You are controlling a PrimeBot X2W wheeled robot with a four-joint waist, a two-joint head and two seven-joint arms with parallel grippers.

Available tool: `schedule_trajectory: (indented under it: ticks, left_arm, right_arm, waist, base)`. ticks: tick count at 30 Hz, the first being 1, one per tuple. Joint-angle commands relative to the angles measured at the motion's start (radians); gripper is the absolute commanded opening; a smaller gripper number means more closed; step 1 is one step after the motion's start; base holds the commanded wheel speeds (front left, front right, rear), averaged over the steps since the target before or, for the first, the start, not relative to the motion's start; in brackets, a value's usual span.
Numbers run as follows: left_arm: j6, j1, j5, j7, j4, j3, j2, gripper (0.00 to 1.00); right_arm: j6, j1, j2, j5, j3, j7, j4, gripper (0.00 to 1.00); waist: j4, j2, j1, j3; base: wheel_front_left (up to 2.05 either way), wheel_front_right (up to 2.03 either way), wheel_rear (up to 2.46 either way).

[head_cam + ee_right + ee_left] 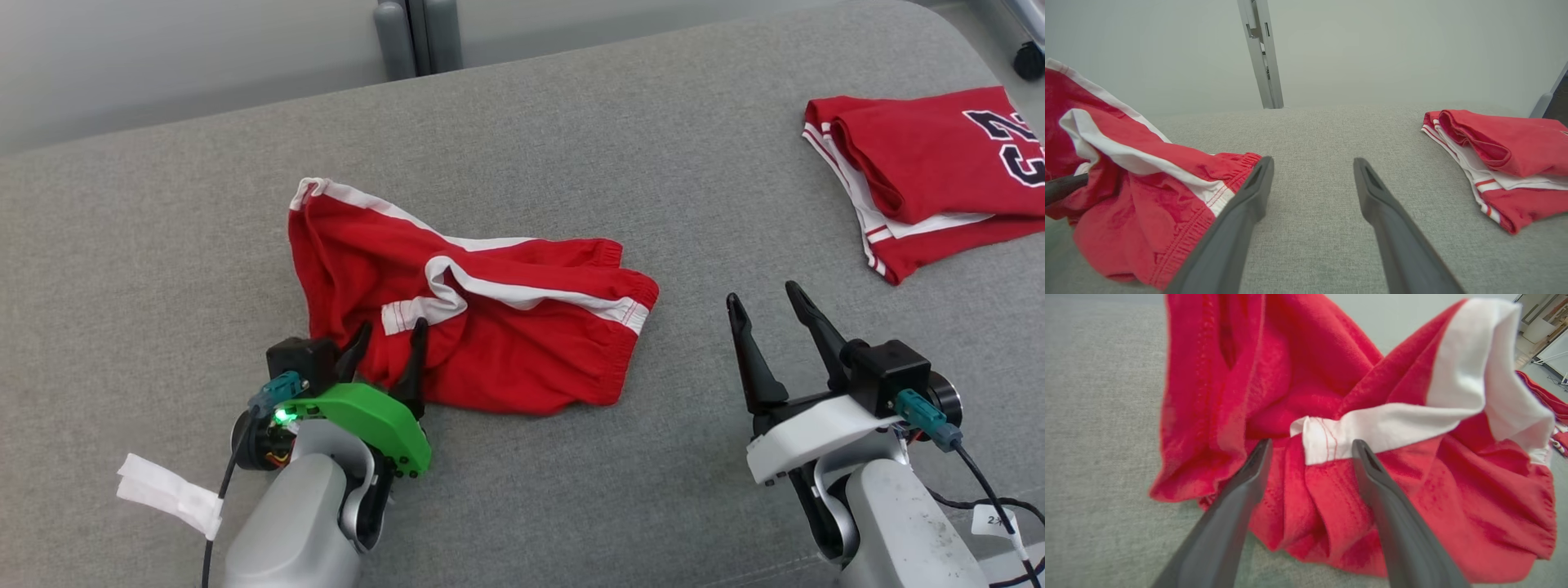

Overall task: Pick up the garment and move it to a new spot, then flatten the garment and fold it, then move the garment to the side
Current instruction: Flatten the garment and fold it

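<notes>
1. Head view: crumpled red shorts (490, 327) lie mid-way across the grey upholstered surface (571, 122). Their long axis runs from the far left toward the right edge, and the elastic waistband points right.
2. The left gripper (393, 325), jaws spread, straddles a bunched fold at the shorts' near-left end. The right gripper (764, 292) stands released over bare upholstery.
3. Risk: closing here may pinch only one layer, so the shorts could lift twisted or slip free.
</notes>
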Motion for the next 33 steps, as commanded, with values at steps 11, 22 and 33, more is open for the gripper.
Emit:
schedule_trajectory:
  ticks: [11,22,33]
  left_arm:
    - [-0.004,-0.065,-0.070,-0.013,0.032,-0.140,0.032,0.00]
    - [0.010,0.092,-0.015,-0.038,-0.193,-0.073,0.068,0.00]
    - [0.048,0.356,0.008,-0.038,-0.335,0.018,0.110,0.00]
  right_arm:
    - [-0.002,-0.008,-0.003,0.011,-0.008,-0.004,-0.008,1.00]
    - [-0.002,0.044,-0.003,-0.012,-0.068,-0.004,-0.003,1.00]
    - [-0.002,0.108,-0.004,-0.032,-0.096,-0.004,0.015,1.00]
  waist:
    - [-0.006,0.0000,0.0000,0.015]
    - [0.054,0.0000,0.0000,-0.042]
    - [0.103,0.0000,0.0000,-0.092]
  base:
    - [0.00,0.00,0.00]
    - [0.00,0.00,0.00]
    - [0.00,0.00,0.00]
